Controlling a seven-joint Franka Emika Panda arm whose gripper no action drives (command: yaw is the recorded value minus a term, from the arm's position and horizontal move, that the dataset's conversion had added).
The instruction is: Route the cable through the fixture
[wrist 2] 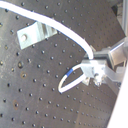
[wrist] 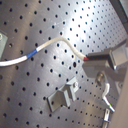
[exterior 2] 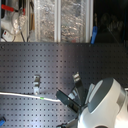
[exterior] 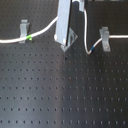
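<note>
A: Where does the cable lie?

B: In the first exterior view it crosses the perforated surface from the first exterior view's left, past an upright clip and its green band, up to the end effector. Beyond, it loops down to the blue band beside a second clip.

A: The end effector's state?

B: Closed on the cable, as the second wrist view suggests.

A: And handling?

B: Probably light, limp and springy; hold near the section to seat in the fixture, keeping tension.
</note>
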